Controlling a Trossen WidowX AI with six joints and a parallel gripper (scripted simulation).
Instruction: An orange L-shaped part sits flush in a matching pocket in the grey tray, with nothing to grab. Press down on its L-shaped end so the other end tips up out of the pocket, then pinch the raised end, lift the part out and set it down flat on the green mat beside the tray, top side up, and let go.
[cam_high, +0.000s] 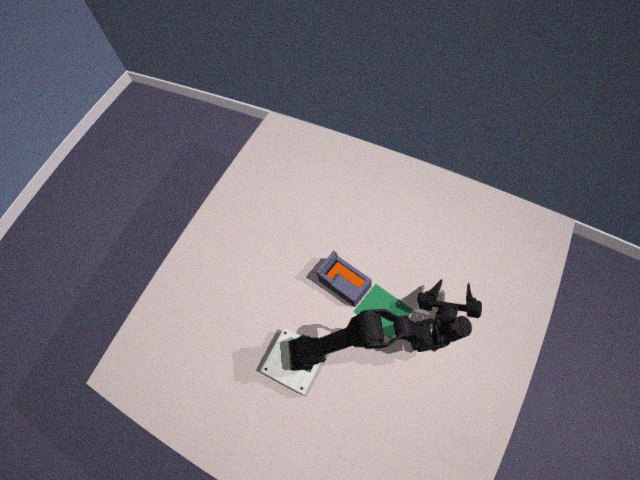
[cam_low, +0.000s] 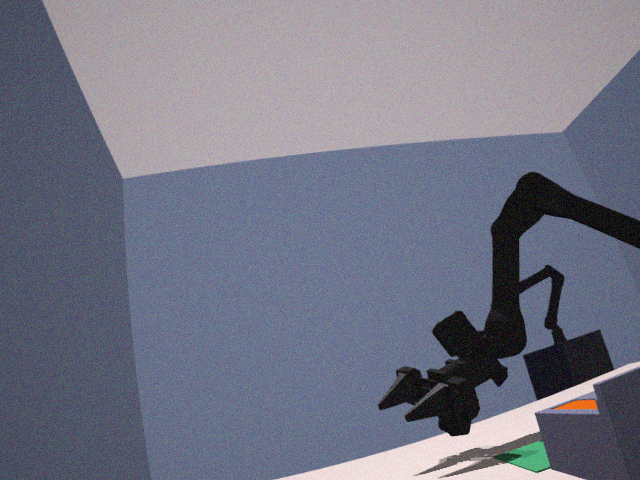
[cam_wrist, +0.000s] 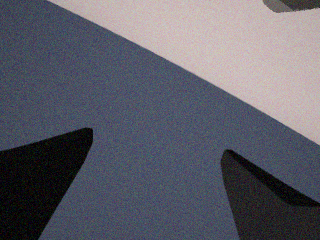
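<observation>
The orange L-shaped part (cam_high: 351, 276) (cam_low: 577, 405) lies in the pocket of the grey tray (cam_high: 343, 290) (cam_low: 568, 439), looking level with its top. The L-shaped end is at the tray's raised wall, and the straight end points toward the mat side. The green mat (cam_high: 375, 299) (cam_low: 533, 458) lies beside the tray, partly hidden under the arm in the top view, with nothing seen on its visible part. My gripper (cam_high: 454, 282) (cam_low: 394, 413) (cam_wrist: 158, 145) is open and empty, raised in the air beyond the mat, away from the tray. The wrist view shows neither part nor tray.
The arm's pale base plate (cam_high: 276, 367) stands on the light table at the lower left in the top view. The forearm passes above the mat. The tray's raised wall (cam_high: 326, 263) (cam_low: 621, 413) stands on the side away from the mat.
</observation>
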